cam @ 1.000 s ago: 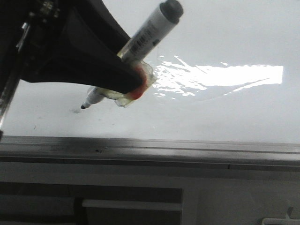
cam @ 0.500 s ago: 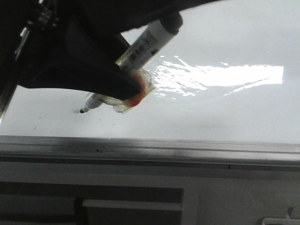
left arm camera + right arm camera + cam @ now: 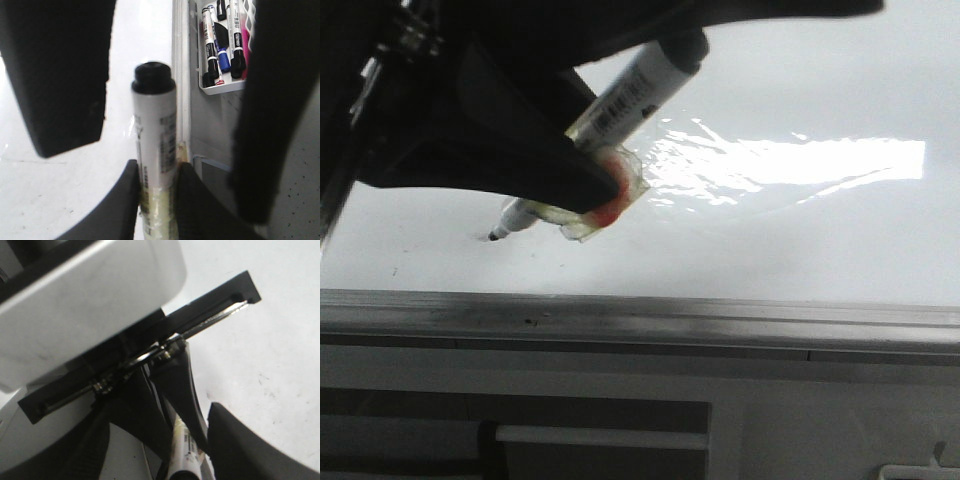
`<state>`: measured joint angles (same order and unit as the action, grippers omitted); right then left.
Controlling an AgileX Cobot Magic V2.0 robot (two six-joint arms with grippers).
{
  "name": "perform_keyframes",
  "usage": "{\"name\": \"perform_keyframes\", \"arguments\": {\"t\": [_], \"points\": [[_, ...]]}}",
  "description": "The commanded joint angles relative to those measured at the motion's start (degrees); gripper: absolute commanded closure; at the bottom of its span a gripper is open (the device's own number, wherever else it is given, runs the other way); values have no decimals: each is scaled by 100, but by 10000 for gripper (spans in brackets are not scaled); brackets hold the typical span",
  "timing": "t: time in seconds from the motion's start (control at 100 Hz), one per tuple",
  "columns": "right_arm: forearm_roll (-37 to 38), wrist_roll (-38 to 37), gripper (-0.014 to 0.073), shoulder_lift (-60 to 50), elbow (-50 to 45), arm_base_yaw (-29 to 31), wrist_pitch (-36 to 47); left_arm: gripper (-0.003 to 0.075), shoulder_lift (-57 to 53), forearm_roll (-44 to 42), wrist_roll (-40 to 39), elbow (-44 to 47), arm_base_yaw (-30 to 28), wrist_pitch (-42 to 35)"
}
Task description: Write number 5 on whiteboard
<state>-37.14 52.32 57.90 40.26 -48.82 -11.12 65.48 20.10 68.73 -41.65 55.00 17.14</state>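
My left gripper (image 3: 605, 190) is shut on a white marker (image 3: 635, 90) with a black end, wrapped in yellowish tape at the grip. The marker slants down to the left and its black tip (image 3: 498, 236) rests on or just above the whiteboard (image 3: 800, 230), beside a small dark mark. No drawn number 5 shows. The left wrist view shows the jaws (image 3: 157, 180) clamped on the marker (image 3: 152, 125). My right gripper (image 3: 170, 450) is open. Its fingers (image 3: 55, 75) stand apart on either side of the marker's back end without touching it, and one shows along the top of the front view (image 3: 770, 8).
A shiny wrinkled glare patch (image 3: 790, 160) lies on the board to the right of the marker. The grey metal edge rail (image 3: 640, 310) runs along the board's near side. A white tray (image 3: 222, 87) with several spare markers sits beyond the rail.
The right gripper's dark finger has come in across the top of the front view, over the marker's back end. The marker tip has shifted slightly down and left.
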Motion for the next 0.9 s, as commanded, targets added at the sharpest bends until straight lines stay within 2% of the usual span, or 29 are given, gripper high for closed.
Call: {"name": "perform_keyframes", "arguments": {"t": [0.0,0.19,0.38,0.89], "points": [[17,49,207,-56,200,143,238,741,-139,116,-28,-203,31,-359],[17,38,207,-67,200,641,-111,741,-237,157,-28,-203,31,-359],[-2,38,207,-67,200,674,-579,741,-237,155,-28,-203,31,-389],[-122,38,209,-32,200,674,-208,740,-237,159,-28,-203,31,-481]]}}
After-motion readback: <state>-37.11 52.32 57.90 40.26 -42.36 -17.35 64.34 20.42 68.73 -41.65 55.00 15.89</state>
